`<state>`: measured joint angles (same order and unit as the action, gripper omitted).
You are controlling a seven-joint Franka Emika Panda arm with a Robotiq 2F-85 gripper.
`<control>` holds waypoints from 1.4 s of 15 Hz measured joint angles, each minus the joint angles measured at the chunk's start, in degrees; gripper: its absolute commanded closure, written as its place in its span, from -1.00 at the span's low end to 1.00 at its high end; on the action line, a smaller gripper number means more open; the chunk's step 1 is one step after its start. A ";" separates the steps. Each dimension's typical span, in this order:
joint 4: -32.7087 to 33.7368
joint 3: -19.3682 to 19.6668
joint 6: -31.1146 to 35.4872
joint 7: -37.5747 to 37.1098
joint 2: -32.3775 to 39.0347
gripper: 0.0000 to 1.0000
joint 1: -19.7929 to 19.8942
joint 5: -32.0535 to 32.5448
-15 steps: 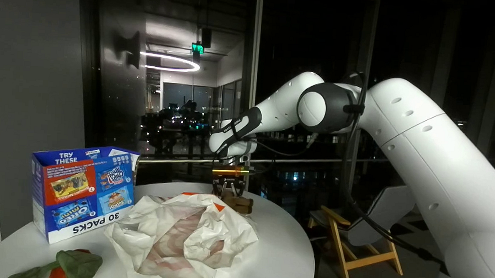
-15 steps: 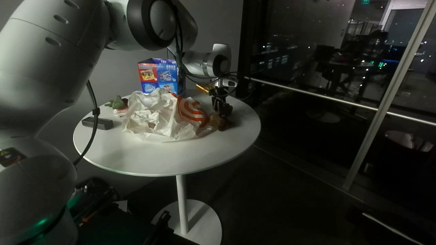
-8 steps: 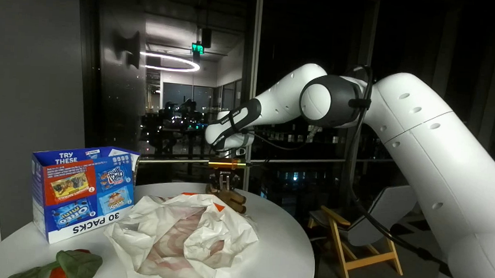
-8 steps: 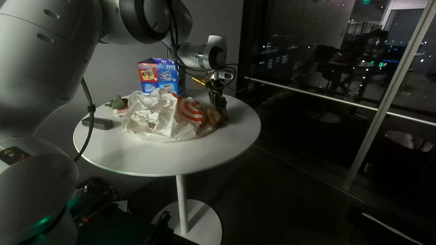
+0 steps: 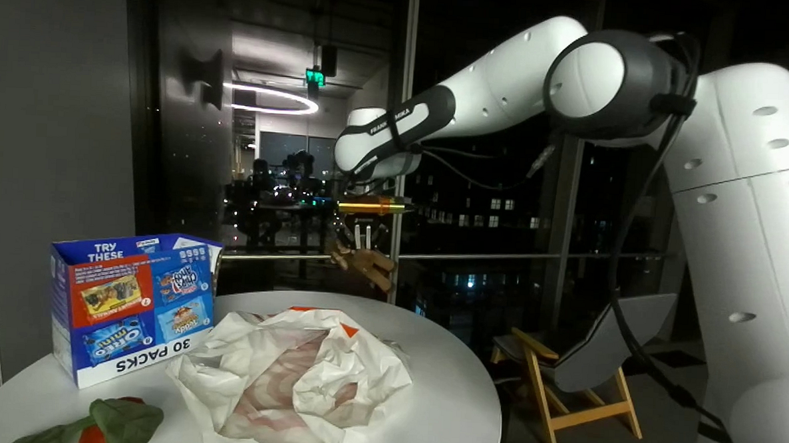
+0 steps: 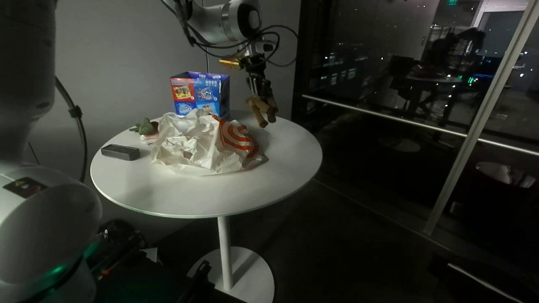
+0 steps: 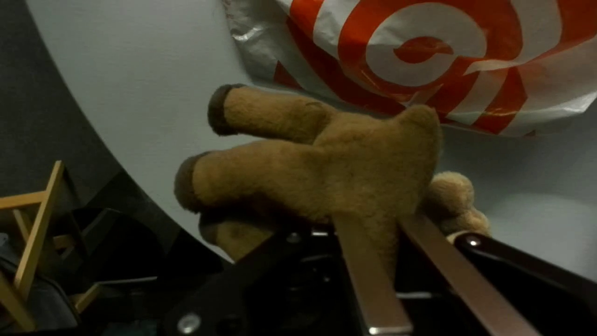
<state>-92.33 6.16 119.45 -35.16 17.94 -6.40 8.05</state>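
White bag (image 5: pixel 291 380), perhaps touching blue box (image 5: pixel 132 308), lies near brown plush (image 7: pixel 364 163).

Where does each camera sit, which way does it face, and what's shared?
An exterior view: opposite the windows, facing them past the bag; arm at right.
An exterior view: near the robot's base, looking down across the table; base and arm, left and top.
Wrist view: above the gripper, facing down at the held plush toy; only gripper shows.
Both exterior views share snack box and bag.

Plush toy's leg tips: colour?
Dark grey-brown leg tips on the tan plush toy; best in the wrist view.
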 measured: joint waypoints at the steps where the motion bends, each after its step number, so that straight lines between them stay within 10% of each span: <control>1: -2.00 -0.60 -0.35 1.20 -2.76 0.83 -0.43 0.85; 10: -17.65 -13.61 -18.46 14.09 -23.39 0.87 -3.94 -7.74; 21: -16.33 -19.90 -26.72 26.92 -9.97 0.87 -7.95 -22.88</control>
<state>-108.66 -13.74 92.73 -8.25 7.97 -14.35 -14.84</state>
